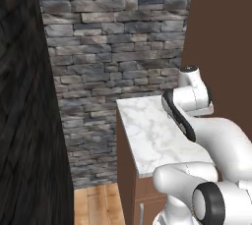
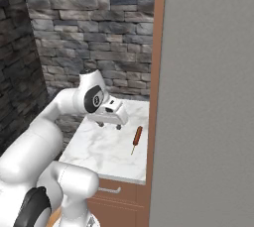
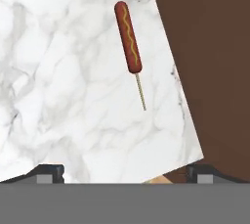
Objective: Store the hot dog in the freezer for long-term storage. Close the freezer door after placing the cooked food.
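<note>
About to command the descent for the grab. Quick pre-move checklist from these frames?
1. Gripper open: ok, jaws spread wide.
2. Gripper empty: ok.
3. Hot dog located: ok, lying flat on the marble counter, stick on one end.
4. Hot dog between the fingertips: not ok, it lies ahead of them in the hand view.
5. Room by the brown panel: cannot tell, hot dog lies near that counter edge.
6. Freezer door open: cannot tell.

The hot dog [image 3: 128,36] lies on the surface [image 2: 101,151], near its right edge beside the tall panel [image 2: 208,102]. The hand [image 2: 111,124] hovers above the surface, left of the hot dog. A stone wall [image 2: 94,28] stands behind.
</note>
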